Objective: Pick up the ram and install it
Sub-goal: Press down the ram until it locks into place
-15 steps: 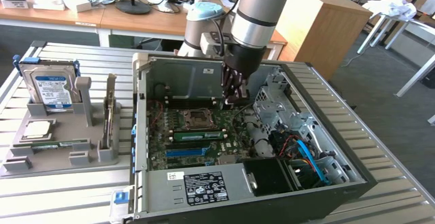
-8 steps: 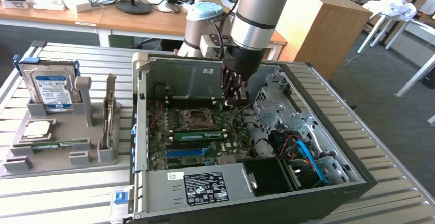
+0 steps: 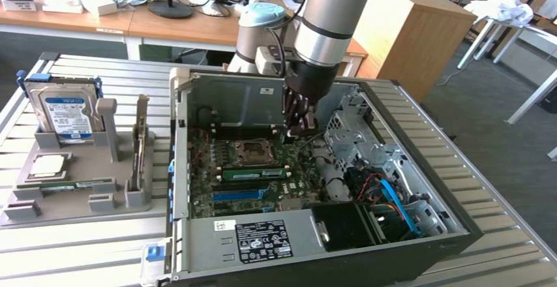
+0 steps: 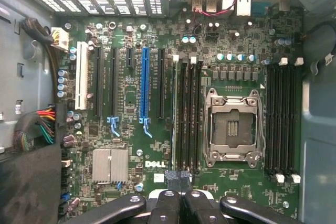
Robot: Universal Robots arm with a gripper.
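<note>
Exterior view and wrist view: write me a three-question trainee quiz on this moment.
1. True or false: the hard drive stands outside the computer case.
2. The gripper hangs over: A the motherboard; B the grey holder; C the desk behind.
3. Fill in: the processor socket holds ___ chip.
Key: 1 true; 2 A; 3 no.
</note>
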